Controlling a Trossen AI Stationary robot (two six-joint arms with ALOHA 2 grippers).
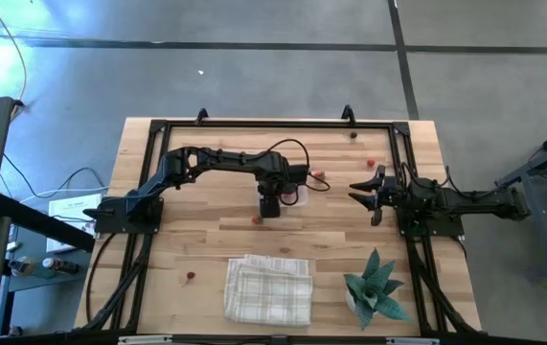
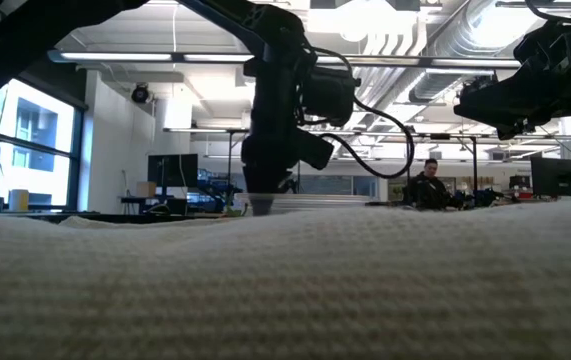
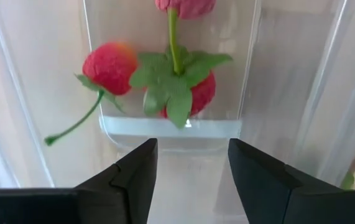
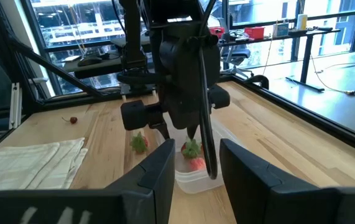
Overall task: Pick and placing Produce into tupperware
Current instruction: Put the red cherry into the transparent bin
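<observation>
The task is sitting partway done, judging by how things lie. The tupperware (image 3: 171, 81) is resting near the middle of the bench (image 1: 206, 240), and the left wrist view is showing a few pieces of red produce (image 3: 109, 65) lying inside it: one with a green stem, one under a leafy green cap, and part of a third at the far end. The right wrist view is showing the same container (image 4: 196, 171) with red and green inside.

Plenty is waiting outside the tupperware. A red piece (image 1: 256, 219) is lying just beside the container on its cloth side, another (image 1: 318, 174) is lying just beside it on the right arm's side, one (image 1: 371, 163) is sitting between the container and the right arm, a dark one (image 1: 353, 135) is lying near the far rail, and one (image 1: 190, 276) is lying near the folded cloth (image 1: 268, 289).

The left gripper (image 3: 189, 177) is hanging directly over the tupperware, jaws parted and holding nothing, the placed pieces lying just beyond its fingertips. The right gripper (image 1: 373, 195) is waiting well apart from the tupperware, jaws spread and empty.
</observation>
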